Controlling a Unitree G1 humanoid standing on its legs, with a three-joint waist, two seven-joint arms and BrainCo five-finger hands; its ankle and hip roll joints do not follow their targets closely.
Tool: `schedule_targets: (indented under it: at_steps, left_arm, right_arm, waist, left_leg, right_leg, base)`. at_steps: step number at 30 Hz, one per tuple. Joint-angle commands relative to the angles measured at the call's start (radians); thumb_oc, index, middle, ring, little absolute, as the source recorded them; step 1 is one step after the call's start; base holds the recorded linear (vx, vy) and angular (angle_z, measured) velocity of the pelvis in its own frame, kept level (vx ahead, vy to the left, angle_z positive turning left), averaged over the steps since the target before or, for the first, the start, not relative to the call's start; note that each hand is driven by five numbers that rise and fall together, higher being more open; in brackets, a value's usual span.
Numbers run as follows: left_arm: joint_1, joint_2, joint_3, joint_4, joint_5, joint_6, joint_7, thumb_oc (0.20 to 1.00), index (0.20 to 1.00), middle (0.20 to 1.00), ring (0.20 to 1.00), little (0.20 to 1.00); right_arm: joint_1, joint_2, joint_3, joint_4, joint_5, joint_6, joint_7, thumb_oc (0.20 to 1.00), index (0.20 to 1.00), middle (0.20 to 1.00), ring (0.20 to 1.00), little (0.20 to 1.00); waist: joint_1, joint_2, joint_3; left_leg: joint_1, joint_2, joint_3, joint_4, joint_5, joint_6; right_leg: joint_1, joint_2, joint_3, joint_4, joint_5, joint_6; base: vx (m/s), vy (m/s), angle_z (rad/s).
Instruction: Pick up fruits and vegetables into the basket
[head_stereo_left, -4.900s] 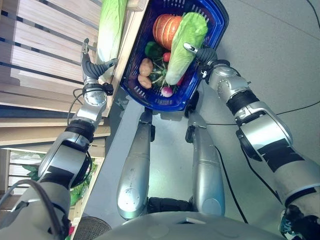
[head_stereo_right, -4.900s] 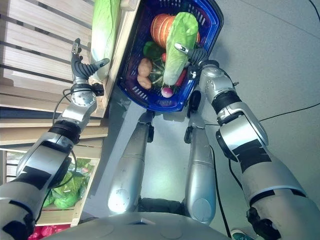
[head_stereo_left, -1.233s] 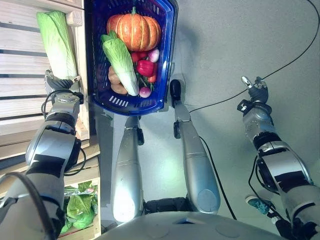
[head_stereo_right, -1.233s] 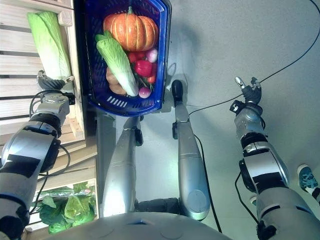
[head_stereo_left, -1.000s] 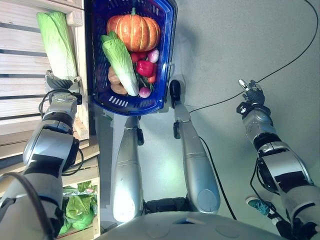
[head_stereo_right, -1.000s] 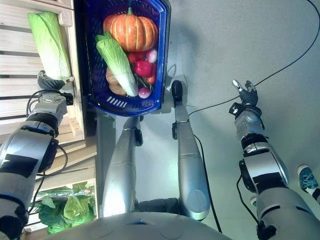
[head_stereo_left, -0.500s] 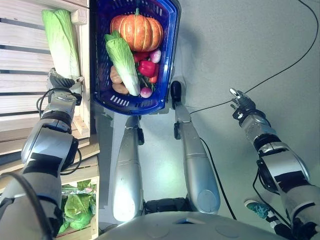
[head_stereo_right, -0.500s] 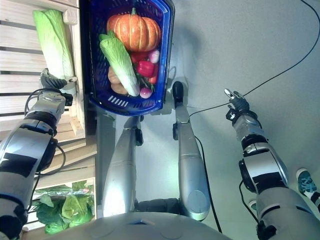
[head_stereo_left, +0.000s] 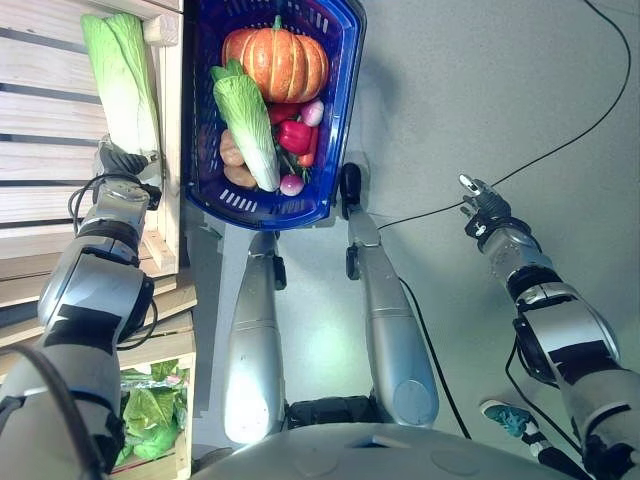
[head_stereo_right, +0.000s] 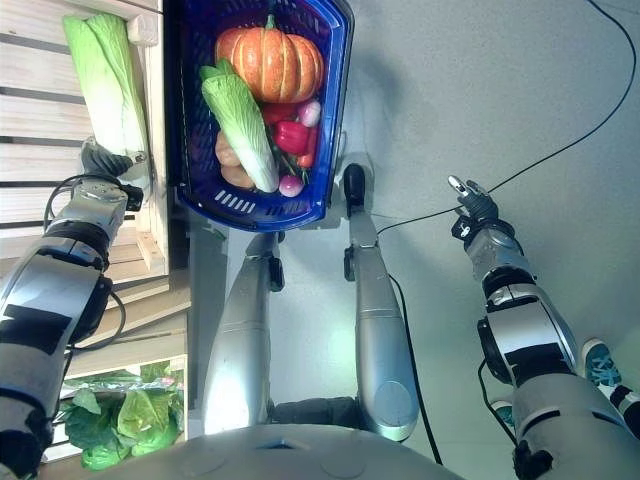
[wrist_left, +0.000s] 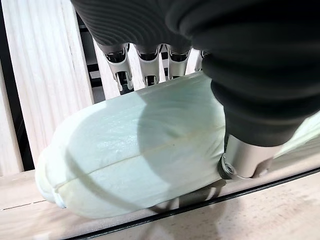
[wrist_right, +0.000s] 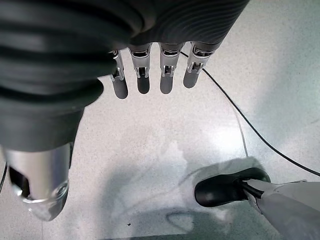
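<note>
Filling well along — basket (head_stereo_left: 335, 120) holds pumpkin (head_stereo_left: 276, 62), one cabbage (head_stereo_left: 246, 118) | your left hand (head_stereo_left: 122, 160) clasps shelf cabbage (head_stereo_left: 120, 75) | right hand (head_stereo_left: 481, 203) relaxed, empty — load it next.

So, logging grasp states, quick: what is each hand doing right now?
Left hand: shut on the napa cabbage on the wooden shelf.
Right hand: open, holding nothing.

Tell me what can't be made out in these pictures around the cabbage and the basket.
- Left hand fingers: their tips go behind the cabbage in the left wrist view, so the grasp is unclear.
- Basket: its far end is cut off by the head views' top edge.
- Brown items under the basket's cabbage: partly covered, unidentifiable.
- Right hand hangs open over the floor.
</note>
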Motion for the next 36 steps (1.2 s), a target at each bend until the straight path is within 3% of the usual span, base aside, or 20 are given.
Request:
schedule_targets:
  at_steps: [1,6,10,16,20,26,31,36]
  left_arm:
    - [0.077,-0.085,0.036,0.034,-0.049,-0.036,-0.034,0.2,0.2,0.2,0.2,0.2]
    - [0.088,-0.082,0.061,0.015,-0.12,-0.103,-0.003,0.2,0.2,0.2,0.2,0.2]
    - [0.131,-0.065,0.137,-0.066,-0.235,-0.245,0.066,0.2,0.2,0.2,0.2,0.2]
    - [0.234,-0.061,0.211,-0.241,-0.206,-0.368,0.205,0.2,0.2,0.2,0.2,0.2]
    - [0.29,-0.061,0.226,-0.389,-0.137,-0.399,0.278,0.2,0.2,0.2,0.2,0.2]
    - [0.401,-0.089,0.213,-0.741,-0.079,-0.473,0.289,0.2,0.2,0.2,0.2,0.2]
    - [0.426,-0.083,0.189,-0.994,0.018,-0.46,0.264,0.2,0.2,0.2,0.2,0.2]
    - [0.439,-0.063,0.157,-1.139,0.063,-0.429,0.156,0.2,0.2,0.2,0.2,0.2]
  right_arm:
    - [0.035,0.005,0.009,0.022,0.04,-0.017,0.005,1.0,1.0,1.0,1.0,1.0]
    - [0.039,0.006,0.009,0.018,0.057,-0.041,0.02,1.0,1.0,1.0,1.0,1.0]
    - [0.062,0.006,-0.014,-0.012,0.076,-0.133,0.047,1.0,1.0,1.0,1.0,1.0]
    - [0.11,0.018,-0.038,-0.139,0.081,-0.237,0.005,1.0,1.0,1.0,1.0,1.0]
    - [0.137,0.019,-0.047,-0.251,0.07,-0.273,-0.04,1.0,1.0,1.0,1.0,1.0]
    - [0.229,0.042,-0.047,-0.537,0.028,-0.341,-0.129,1.0,1.0,1.0,1.0,1.0]
    - [0.274,0.068,-0.062,-0.72,-0.018,-0.359,-0.153,1.0,1.0,1.0,1.0,1.0]
    - [0.303,0.078,-0.068,-0.885,-0.067,-0.34,-0.155,1.0,1.0,1.0,1.0,1.0]
  waist:
    - [0.009,0.001,-0.027]
    - [0.011,0.006,-0.027]
    - [0.017,0.02,-0.027]
    - [0.029,0.045,-0.027]
    - [0.036,0.063,-0.027]
    - [0.046,0.077,-0.027]
    - [0.05,0.076,-0.027]
    - [0.046,0.075,-0.027]
  left_leg:
    - [-0.001,-0.042,0.024,-0.119,0.054,0.01]
    - [0.003,-0.043,0.023,-0.12,0.056,0.009]
    - [0.029,-0.048,0.016,-0.138,0.057,0.008]
    - [0.055,-0.056,0.004,-0.153,0.064,0.009]
    - [0.062,-0.06,-0.001,-0.155,0.066,0.008]
    - [0.061,-0.061,-0.003,-0.15,0.07,0.011]
    - [0.065,-0.063,-0.003,-0.163,0.071,0.02]
    - [0.075,-0.065,0.001,-0.173,0.074,0.023]
  right_leg:
    - [0.022,0.043,-0.071,0.064,-0.132,0.036]
    - [0.024,0.043,-0.069,0.069,-0.136,0.035]
    - [0.045,0.045,-0.065,0.064,-0.143,0.035]
    - [0.07,0.045,-0.067,0.06,-0.147,0.031]
    - [0.081,0.042,-0.069,0.061,-0.154,0.028]
    - [0.093,0.043,-0.069,0.068,-0.159,0.024]
    - [0.098,0.043,-0.071,0.06,-0.155,0.027]
    - [0.111,0.041,-0.076,0.051,-0.149,0.032]
  base:
    - [0.0,0.0,0.0]
    - [0.0,0.0,0.0]
    - [0.0,0.0,0.0]
    - [0.0,0.0,0.0]
    - [-0.01,0.001,0.01]
    - [0.0,0.0,0.0]
    - [0.0,0.0,0.0]
    - [0.0,0.0,0.0]
